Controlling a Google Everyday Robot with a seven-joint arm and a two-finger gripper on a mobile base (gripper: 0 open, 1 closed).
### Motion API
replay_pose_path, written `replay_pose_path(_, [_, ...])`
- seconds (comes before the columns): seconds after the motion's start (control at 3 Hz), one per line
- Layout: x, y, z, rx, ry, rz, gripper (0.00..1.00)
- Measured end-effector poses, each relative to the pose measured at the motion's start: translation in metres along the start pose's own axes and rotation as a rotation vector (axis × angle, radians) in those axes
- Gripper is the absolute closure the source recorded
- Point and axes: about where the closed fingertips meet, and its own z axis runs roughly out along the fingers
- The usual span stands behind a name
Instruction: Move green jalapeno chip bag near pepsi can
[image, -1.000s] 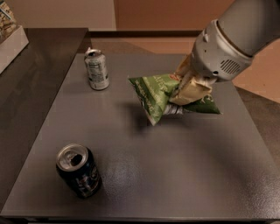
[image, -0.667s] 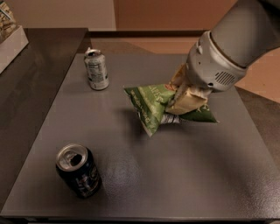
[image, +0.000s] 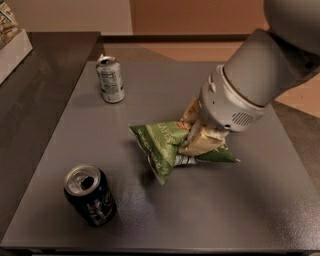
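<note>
The green jalapeno chip bag (image: 162, 146) is a crinkled green bag with white lettering near the middle of the grey table (image: 200, 210). My gripper (image: 196, 137) comes in from the upper right and is shut on the bag's right part, its tan fingers (image: 200, 142) pinching it. The bag's left end hangs down toward the table. The pepsi can (image: 90, 195), dark with a silver open top, stands at the front left, about a can's length from the bag's left corner.
A silver-white can (image: 110, 79) stands at the table's back left. A darker counter (image: 35, 90) lies to the left, with a white box (image: 10, 45) at its far end. The arm's large grey wrist (image: 235, 100) hangs over the table's right-middle.
My gripper has carried the bag forward and left, closer to the pepsi can. The cans have not moved.
</note>
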Motion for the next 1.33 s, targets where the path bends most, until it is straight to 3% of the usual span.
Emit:
replay_pose_path(0.33, [0.0, 0.012, 0.018, -0.024, -0.003, -0.011, 0.83])
replay_pose_path(1.0, [-0.006, 0.03, 0.044, -0.066, -0.022, -0.032, 0.36])
replay_pose_path(1.33, [-0.007, 0.031, 0.043, -0.063, -0.02, -0.034, 0.13])
